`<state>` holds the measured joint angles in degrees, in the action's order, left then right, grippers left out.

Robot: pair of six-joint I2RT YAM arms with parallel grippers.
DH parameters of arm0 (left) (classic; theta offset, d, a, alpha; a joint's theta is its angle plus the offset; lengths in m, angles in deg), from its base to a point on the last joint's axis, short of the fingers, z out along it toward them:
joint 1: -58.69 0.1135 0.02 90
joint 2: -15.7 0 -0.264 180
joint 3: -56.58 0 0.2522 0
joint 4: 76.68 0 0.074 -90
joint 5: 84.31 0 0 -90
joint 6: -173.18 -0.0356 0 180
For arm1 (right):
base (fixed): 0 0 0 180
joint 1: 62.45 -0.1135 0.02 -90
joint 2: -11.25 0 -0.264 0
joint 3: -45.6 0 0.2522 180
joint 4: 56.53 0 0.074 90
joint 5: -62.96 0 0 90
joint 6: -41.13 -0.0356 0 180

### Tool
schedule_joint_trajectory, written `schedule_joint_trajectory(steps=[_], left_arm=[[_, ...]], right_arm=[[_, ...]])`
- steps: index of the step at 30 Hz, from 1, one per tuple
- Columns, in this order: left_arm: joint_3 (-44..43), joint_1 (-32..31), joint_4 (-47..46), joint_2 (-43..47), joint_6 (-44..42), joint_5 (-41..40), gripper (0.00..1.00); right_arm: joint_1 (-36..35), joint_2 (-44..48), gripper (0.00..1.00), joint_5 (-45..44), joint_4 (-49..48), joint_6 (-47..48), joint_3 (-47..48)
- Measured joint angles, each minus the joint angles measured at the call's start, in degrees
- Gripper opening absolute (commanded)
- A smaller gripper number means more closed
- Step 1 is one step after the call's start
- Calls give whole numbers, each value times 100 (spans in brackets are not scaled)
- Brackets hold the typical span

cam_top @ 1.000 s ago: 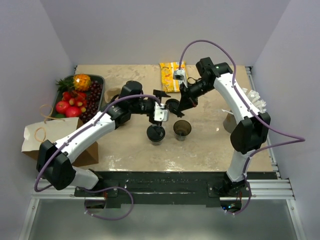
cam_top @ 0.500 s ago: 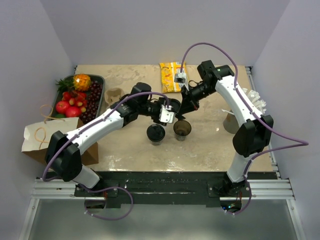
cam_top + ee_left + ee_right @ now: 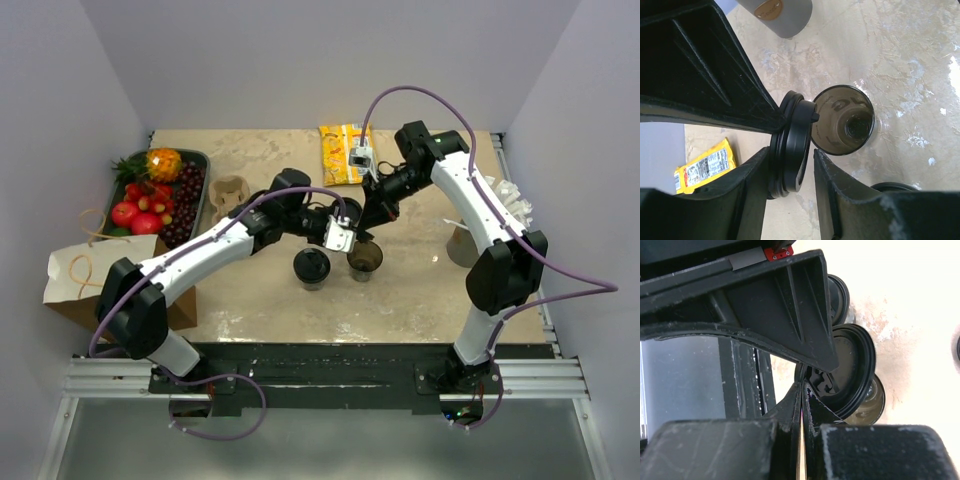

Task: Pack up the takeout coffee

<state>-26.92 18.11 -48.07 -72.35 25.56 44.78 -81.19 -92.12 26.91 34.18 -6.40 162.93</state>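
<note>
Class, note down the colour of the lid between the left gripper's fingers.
Black all over; the lid shows best in the left wrist view.

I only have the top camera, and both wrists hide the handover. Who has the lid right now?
Observer: The right gripper is shut on the lid, pinching its rim.
Operator: And the left gripper?
Observer: The left gripper has one finger on each side of the lid, which stands on edge. I cannot tell whether they clamp it.
Operator: Where is the open cup?
Observer: The left wrist view shows the open cup just past the lid's edge, uncovered.
</note>
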Motion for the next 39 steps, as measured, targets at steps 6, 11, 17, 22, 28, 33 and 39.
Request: schedule_joint_trajectory(steps=[6,11,17,22,28,33,39], left_arm=[[-28,-48,42,-103,-4,-7,35],[-31,-63,72,-146,7,-11,32],[-31,-70,70,-153,103,-13,38],[-4,-72,44,-151,358,-42,49],[496,-33,-103,177,946,-256,61],[885,345,-341,605,1921,-376,64],[905,1034,-682,780,2979,-555,65]], right_arm=[[0,2,0,-59,0,0,0],[0,2,0,-90,0,0,0],[0,2,0,-96,0,-9,0],[7,15,8,-249,-46,-149,-24],[295,555,36,-717,-625,-275,-826],[402,2079,37,-1281,-1263,680,-2577],[-953,3486,32,-1888,-1552,2363,-4142]])
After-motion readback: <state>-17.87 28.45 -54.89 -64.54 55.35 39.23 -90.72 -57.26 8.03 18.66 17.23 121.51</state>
